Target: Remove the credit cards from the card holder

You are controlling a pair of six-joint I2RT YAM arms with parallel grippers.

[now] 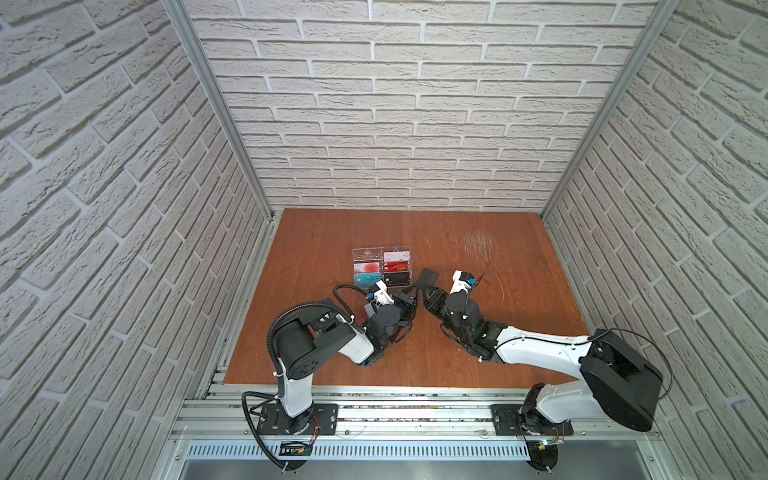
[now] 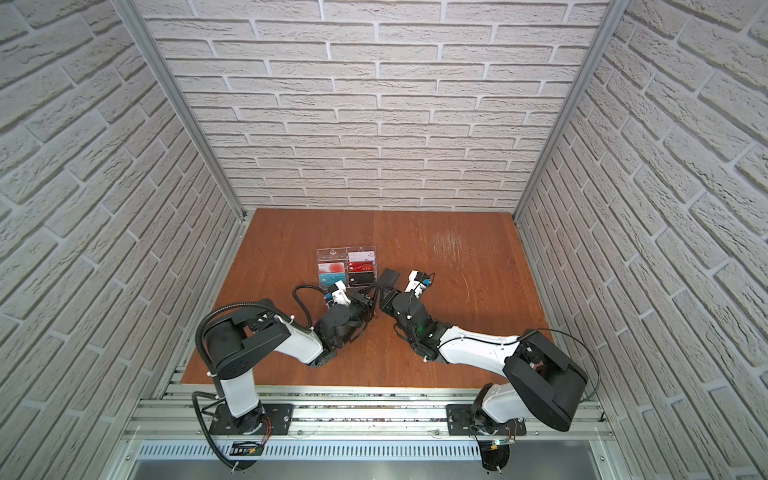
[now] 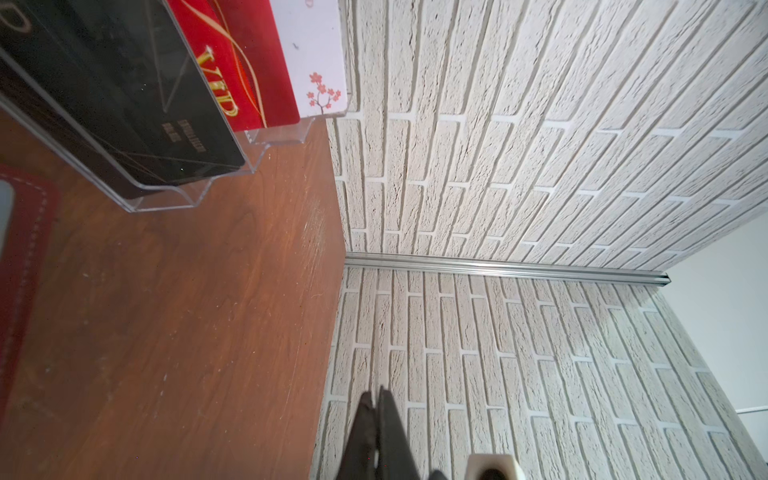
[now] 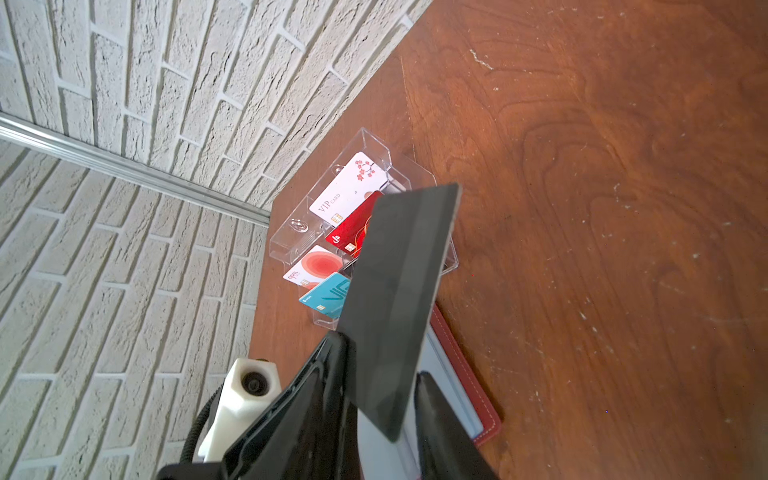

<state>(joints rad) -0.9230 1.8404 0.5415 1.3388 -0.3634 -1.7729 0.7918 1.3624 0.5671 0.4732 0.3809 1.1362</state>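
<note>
A dark grey credit card stands tilted up between the jaws of my right gripper. The jaws are apart, the card leans on one finger, and a gap shows at the other. In both top views the card rises beside the tray. My left gripper is shut and nothing shows between its fingers. Its tips lie close to the card's lower corner; contact cannot be told. The red card holder lies open on the table under both grippers, its pale sleeves showing.
A clear acrylic tray stands just behind the grippers with white, red, teal and peach cards and a black card in its near compartment. Brick walls enclose the wooden table on three sides.
</note>
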